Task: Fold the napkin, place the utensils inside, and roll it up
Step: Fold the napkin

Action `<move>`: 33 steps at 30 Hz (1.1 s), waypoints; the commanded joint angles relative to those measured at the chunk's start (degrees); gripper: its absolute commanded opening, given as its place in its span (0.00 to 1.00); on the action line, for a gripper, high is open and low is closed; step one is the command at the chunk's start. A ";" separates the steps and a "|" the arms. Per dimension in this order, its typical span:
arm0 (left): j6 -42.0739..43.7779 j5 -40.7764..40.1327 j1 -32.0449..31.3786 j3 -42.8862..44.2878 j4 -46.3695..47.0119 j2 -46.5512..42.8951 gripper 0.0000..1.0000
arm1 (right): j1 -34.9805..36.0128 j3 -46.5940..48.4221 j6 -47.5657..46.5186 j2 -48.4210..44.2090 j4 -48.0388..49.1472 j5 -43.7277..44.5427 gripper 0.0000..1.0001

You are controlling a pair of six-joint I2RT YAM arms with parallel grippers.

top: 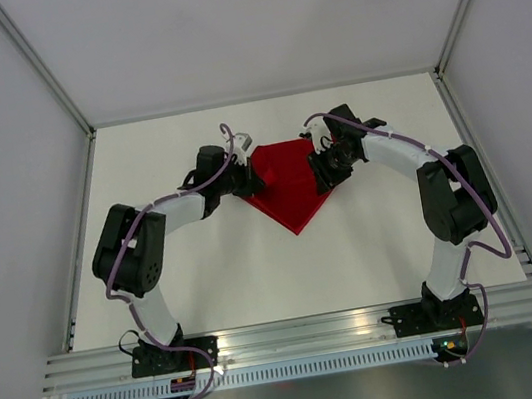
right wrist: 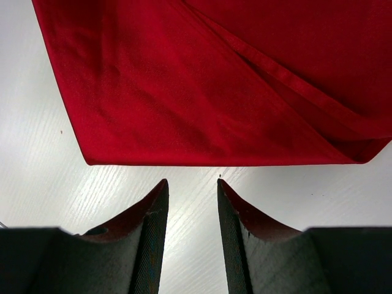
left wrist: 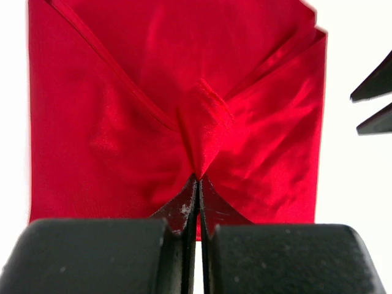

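red napkin, folded, pinched on 1 side

item: plain bright red thin fabric napkin, lying on the white rectangular tabletop, midway between the left and right edges and nearer the far edge than the near one. layers overlap, hemmed edges crossing on the diagonal; 1 point faces the near edge.

left gripper: black, 2 fingers, at the napkin's left side. jaws pressed together, nipping a small raised peak of the red cloth between the tips.

right gripper: black, 2 fingers, at the napkin's right side. jaws spread, holding nothing, bare white tabletop showing in the gap. tips just short of a straight folded edge of the napkin, not touching it.
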 commanded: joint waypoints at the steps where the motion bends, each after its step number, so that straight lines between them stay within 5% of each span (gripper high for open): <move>1: 6.00 -3.88 -2.00 1.95 -3.03 -1.96 0.02 | 0.20 -0.26 -0.15 -2.68 0.74 2.01 0.43; 33: 6.71 -9.76 -13.86 -4.20 -0.14 -3.36 0.02 | 0.20 0.96 0.02 2.94 -0.14 12.03 0.43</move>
